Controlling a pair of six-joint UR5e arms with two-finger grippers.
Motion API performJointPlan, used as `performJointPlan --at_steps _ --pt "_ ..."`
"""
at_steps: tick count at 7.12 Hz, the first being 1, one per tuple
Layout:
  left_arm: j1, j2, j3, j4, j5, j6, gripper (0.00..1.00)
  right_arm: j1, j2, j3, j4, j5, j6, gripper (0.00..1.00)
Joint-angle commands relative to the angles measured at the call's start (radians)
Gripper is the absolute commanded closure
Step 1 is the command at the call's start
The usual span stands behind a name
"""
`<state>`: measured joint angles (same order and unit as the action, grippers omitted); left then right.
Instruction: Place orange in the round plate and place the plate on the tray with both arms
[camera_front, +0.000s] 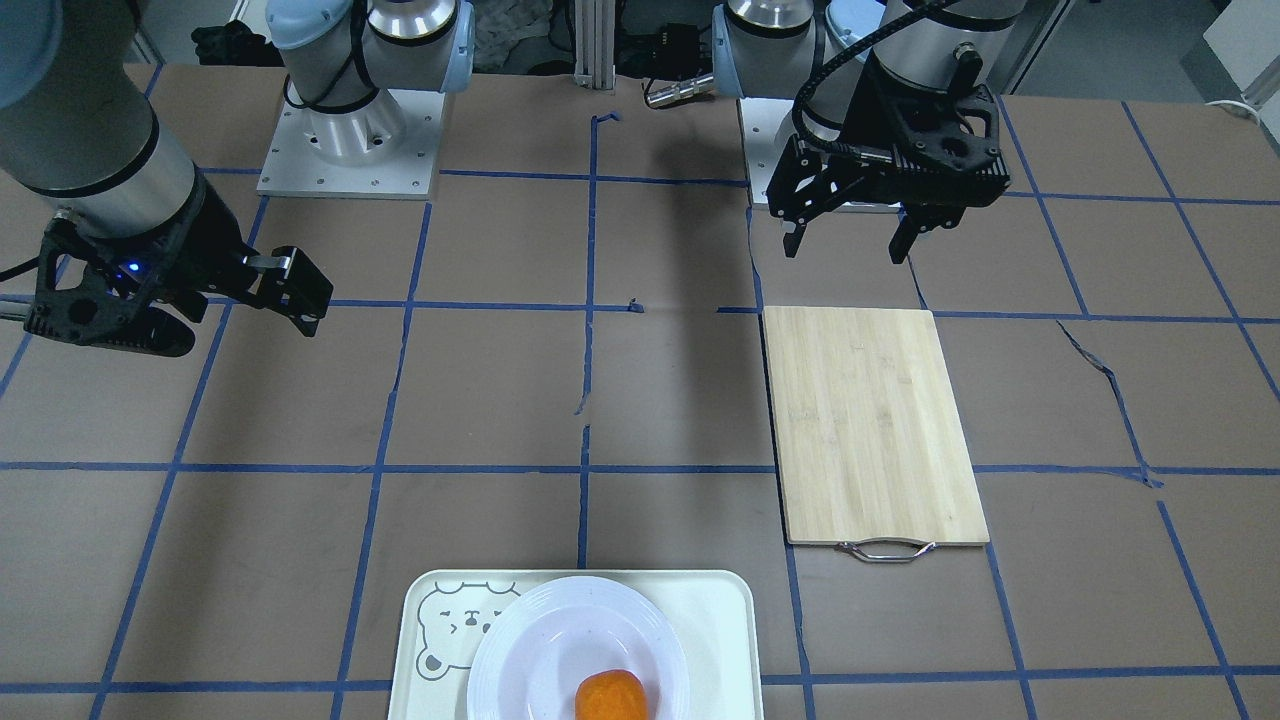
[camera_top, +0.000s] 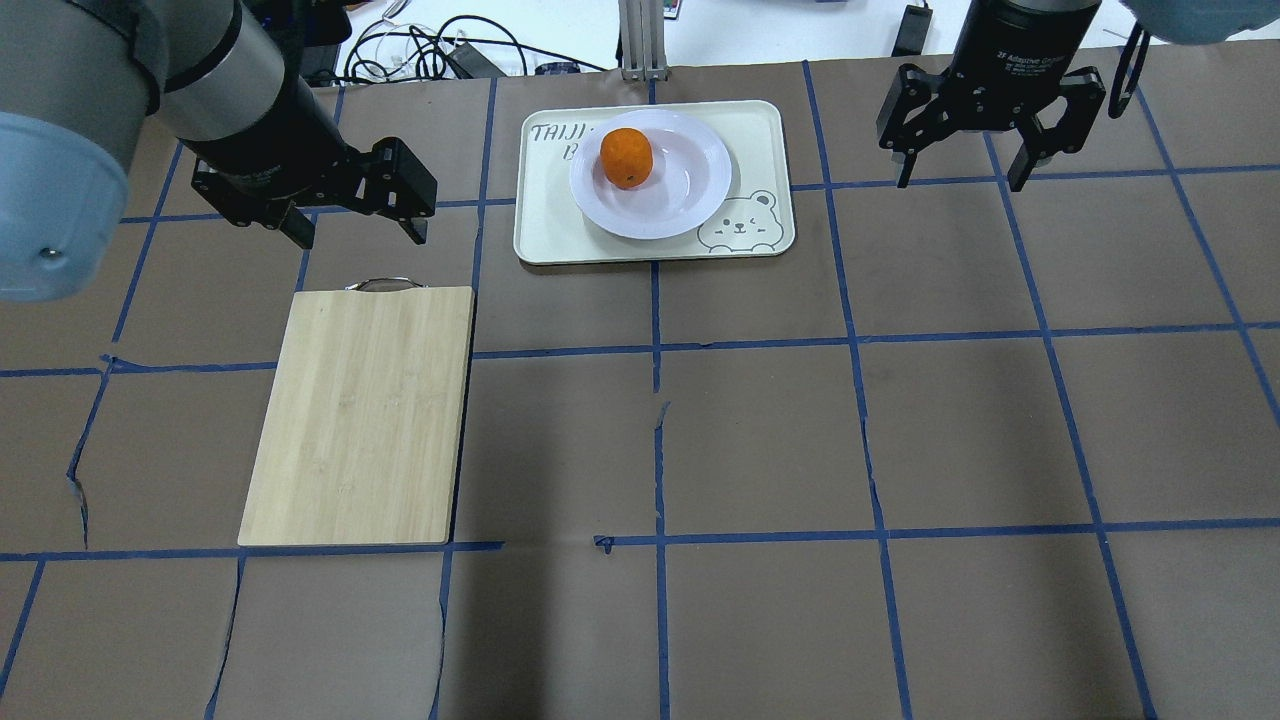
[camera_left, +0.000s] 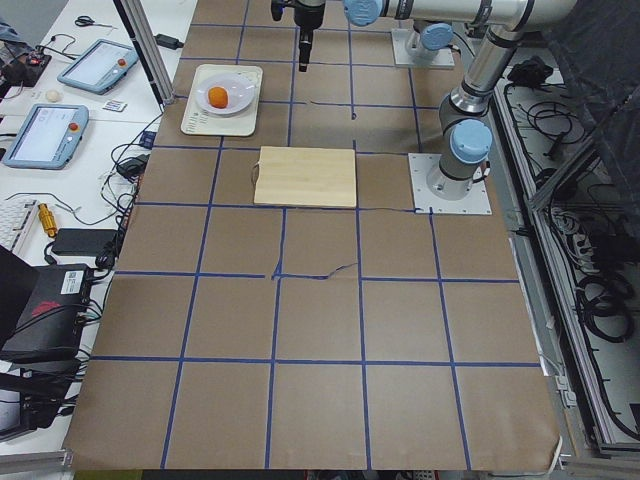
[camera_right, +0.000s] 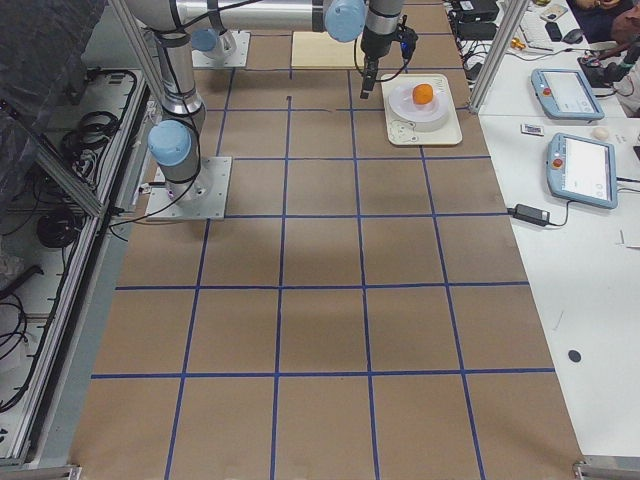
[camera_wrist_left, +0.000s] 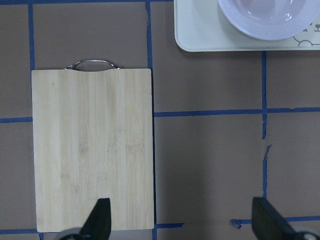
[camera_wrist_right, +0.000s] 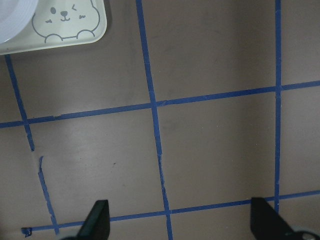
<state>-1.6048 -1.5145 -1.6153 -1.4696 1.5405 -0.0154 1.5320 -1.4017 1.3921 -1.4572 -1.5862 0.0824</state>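
The orange (camera_top: 627, 157) lies in the round plate (camera_top: 690, 185), off-centre toward its rim. The white plate rests on the cream tray (camera_top: 770, 130) at the far middle of the table. In the front-facing view the orange (camera_front: 611, 697), plate (camera_front: 540, 640) and tray (camera_front: 720, 610) sit at the bottom edge. My left gripper (camera_top: 362, 238) hangs open and empty to the left of the tray, above the board's handle end. My right gripper (camera_top: 960, 182) hangs open and empty to the right of the tray. Both wrist views show open fingers (camera_wrist_left: 100, 215) (camera_wrist_right: 97, 215) with part of the board between the left ones and bare table between the right ones.
A bamboo cutting board (camera_top: 360, 415) with a metal handle lies on the robot's left, a short gap from the tray. Brown paper with blue tape lines covers the table (camera_top: 760, 440). Tablets and cables lie on a side table (camera_right: 580, 150) beyond the tray.
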Motion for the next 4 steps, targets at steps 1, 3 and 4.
performJointPlan --at_steps 1,3,4 --pt "0.0 -0.001 0.0 0.002 -0.002 0.0 0.0 -0.001 -0.042 0.034 0.0 -0.002 -0.001 0.0" --pt "-0.001 -0.003 0.0 0.002 -0.002 0.0 0.0 0.001 -0.098 0.074 0.006 0.008 0.0 0.0" --pt "0.0 -0.003 0.0 0.002 -0.002 0.0 0.0 0.0 -0.12 0.09 0.003 0.009 0.002 0.0"
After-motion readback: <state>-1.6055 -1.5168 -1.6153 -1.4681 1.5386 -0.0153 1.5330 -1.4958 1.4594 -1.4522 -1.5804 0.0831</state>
